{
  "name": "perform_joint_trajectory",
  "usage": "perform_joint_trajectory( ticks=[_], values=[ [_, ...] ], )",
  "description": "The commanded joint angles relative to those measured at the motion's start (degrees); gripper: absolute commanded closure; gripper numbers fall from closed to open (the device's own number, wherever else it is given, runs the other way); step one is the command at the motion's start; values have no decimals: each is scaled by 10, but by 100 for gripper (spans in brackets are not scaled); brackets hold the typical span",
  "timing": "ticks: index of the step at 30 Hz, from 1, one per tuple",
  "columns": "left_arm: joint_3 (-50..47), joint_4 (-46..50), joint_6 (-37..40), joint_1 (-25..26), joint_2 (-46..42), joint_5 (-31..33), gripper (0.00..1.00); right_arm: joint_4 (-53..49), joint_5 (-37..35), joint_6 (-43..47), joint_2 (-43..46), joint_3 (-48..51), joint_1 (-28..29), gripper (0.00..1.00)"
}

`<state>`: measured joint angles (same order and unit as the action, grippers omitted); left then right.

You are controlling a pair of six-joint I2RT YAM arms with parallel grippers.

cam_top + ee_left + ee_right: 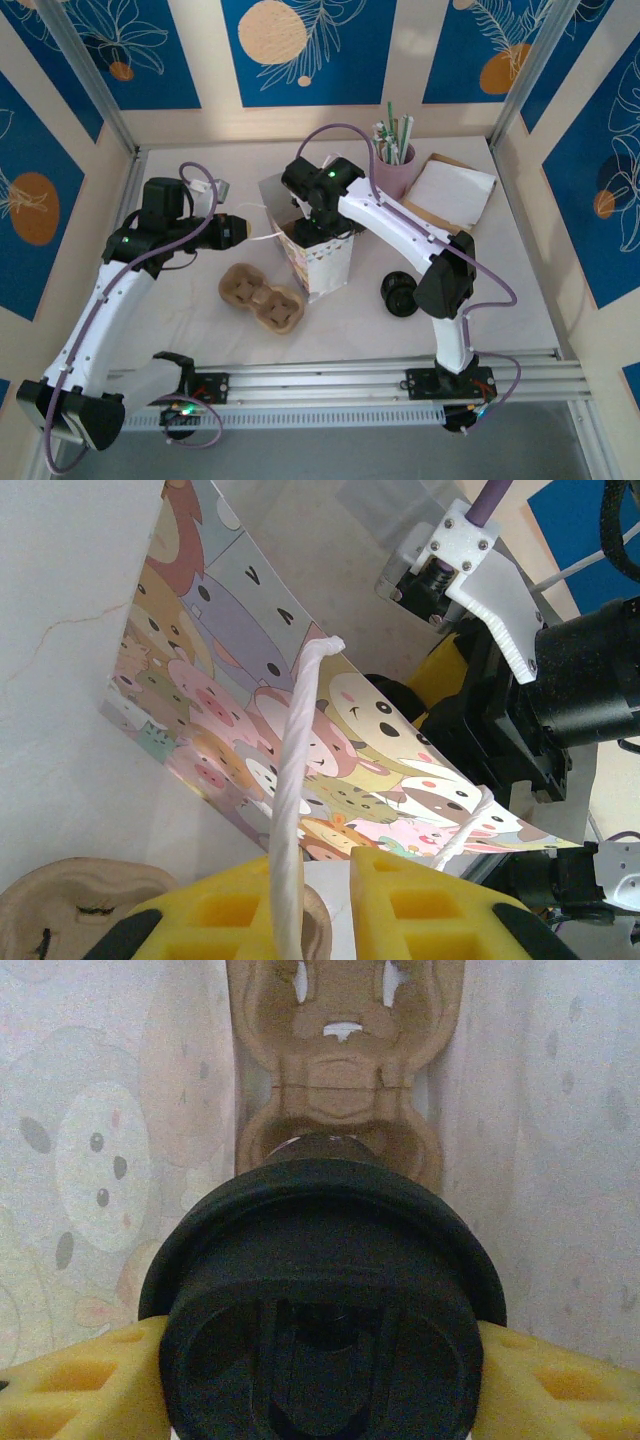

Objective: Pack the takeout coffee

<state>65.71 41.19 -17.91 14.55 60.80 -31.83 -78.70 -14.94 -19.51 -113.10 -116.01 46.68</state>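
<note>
The takeout coffee [320, 1290] shows as a round black lid, seen from above inside the cartoon-print paper bag [325, 262]. My right gripper [320, 1360] is shut on it, a yellow finger pressing each side of the lid. Below the cup, on the bag's floor, lies a brown pulp cup carrier [345, 1060]. From above, the right gripper [318, 218] reaches down into the bag's open top. My left gripper [243, 230] is to the left of the bag, shut on its white rope handle [295, 770], which runs taut to the bag's wall [230, 680].
A second brown cup carrier [262, 298] lies on the table in front of the bag. Loose black lids [398, 293] sit to the right of it. A pink cup of straws [393, 160] and white napkins on cardboard [452, 188] stand at the back right.
</note>
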Motion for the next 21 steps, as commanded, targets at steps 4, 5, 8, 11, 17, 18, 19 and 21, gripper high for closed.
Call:
perform_joint_trajectory(
  ticks=[4,5,8,11,17,18,19,21],
  values=[
    [-1,7,9,8,-9,4,81,-28,8,1,-11,-10,-5,44],
    [-1,7,9,8,-9,4,81,-28,8,1,-11,-11,-5,44],
    [-2,7,9,8,-9,4,81,-28,9,1,-13,-11,-5,44],
    [-2,6,8,9,-9,5,81,-27,10,1,-15,-9,-6,44],
    [-2,7,8,9,-9,5,81,-27,14,1,-16,-8,-7,44],
    [-2,7,7,10,-9,6,81,-28,13,1,-17,-9,-7,44],
    [-2,7,8,10,-9,6,81,-27,13,2,-17,-9,-7,44],
    [-2,7,8,10,-9,6,81,-27,14,1,-18,-10,-8,44]
  ],
)
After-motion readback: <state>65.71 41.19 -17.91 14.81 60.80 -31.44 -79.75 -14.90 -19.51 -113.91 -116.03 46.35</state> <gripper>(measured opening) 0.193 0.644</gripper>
